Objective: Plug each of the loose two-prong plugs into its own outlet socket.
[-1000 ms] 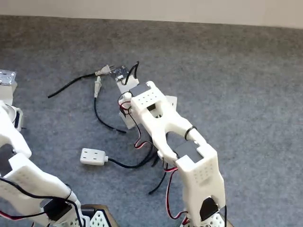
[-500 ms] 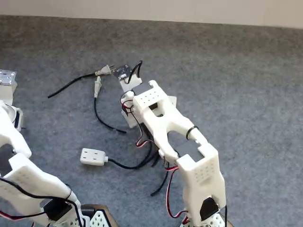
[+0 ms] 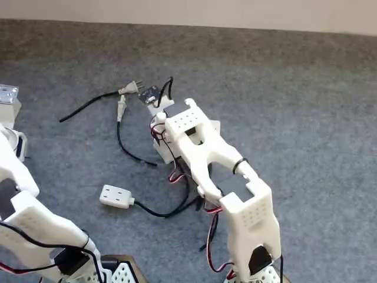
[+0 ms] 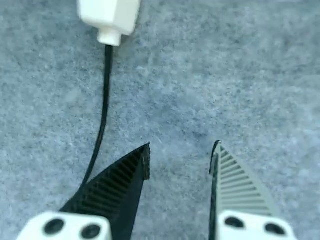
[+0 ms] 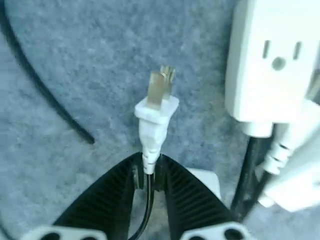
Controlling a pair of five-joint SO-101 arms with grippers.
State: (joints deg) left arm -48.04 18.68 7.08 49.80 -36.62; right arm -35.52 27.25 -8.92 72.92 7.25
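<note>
Plug alignment before insertion
Your right gripper is clenched on the white two-prong plug at its cord end; the outlet socket lies just beside. Square the prongs to the slots before pushing. Left gripper hangs released over carpet.

Perhaps an office room: grey carpet meets pale wall.

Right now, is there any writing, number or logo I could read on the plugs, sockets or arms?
There is none that can be read.
plug: plain white, no print shows.
socket: only two slots and a round hole, no lettering.
strip: too small to tell whether it bears any marks.
arm: plain white shell, no lettering shows.
</note>
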